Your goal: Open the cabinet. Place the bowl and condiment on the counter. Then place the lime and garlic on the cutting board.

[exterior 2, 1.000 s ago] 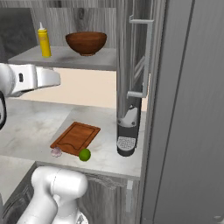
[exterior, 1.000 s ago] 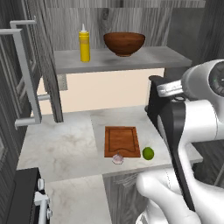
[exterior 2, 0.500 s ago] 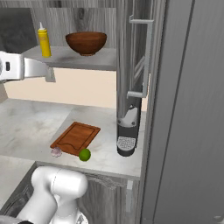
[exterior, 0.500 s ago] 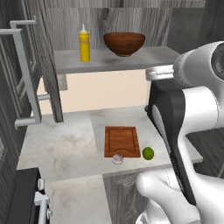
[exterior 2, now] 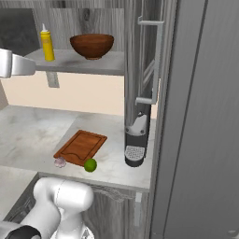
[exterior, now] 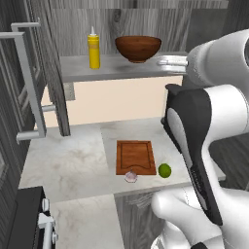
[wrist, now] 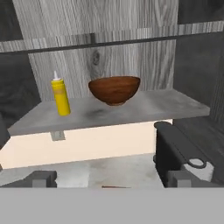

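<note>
Bowl point(wrist: 114, 89) of dark reddish-brown wood sits upright on the grey inner shelf point(wrist: 144, 109) of the cabinet point(exterior: 46, 82), whose doors stand swung open. From where the hand looks, the bowl is at about twelve o'clock, dead ahead, with the yellow condiment bottle point(wrist: 60, 97) at ten o'clock, near it but apart. The gripper point(wrist: 109, 177) hangs in front of the shelf with its fingers spread as wide as they go and nothing between them.

Glossy, rigid and rounded, the bowl looks likely to slide in a pinch across its belly, and it seems too broad for that anyway. My guess is the sound hold is on the rim, one finger inside and one outside the wall. It should be fairly light, being wood and empty as far as I can see, and it will not give under pressure. The bottle looks light and slightly squashy, best taken round its body, below the pale nozzle.

Down on the marbled counter point(exterior: 73, 160), the cutting board point(exterior: 135, 156) lies flat. The garlic point(exterior: 131, 176) sits just off its near edge at six o'clock, the lime point(exterior: 165, 170) at four o'clock; neither is on the board yet. A black coffee machine point(exterior 2: 136, 144) stands to the board's right.
</note>
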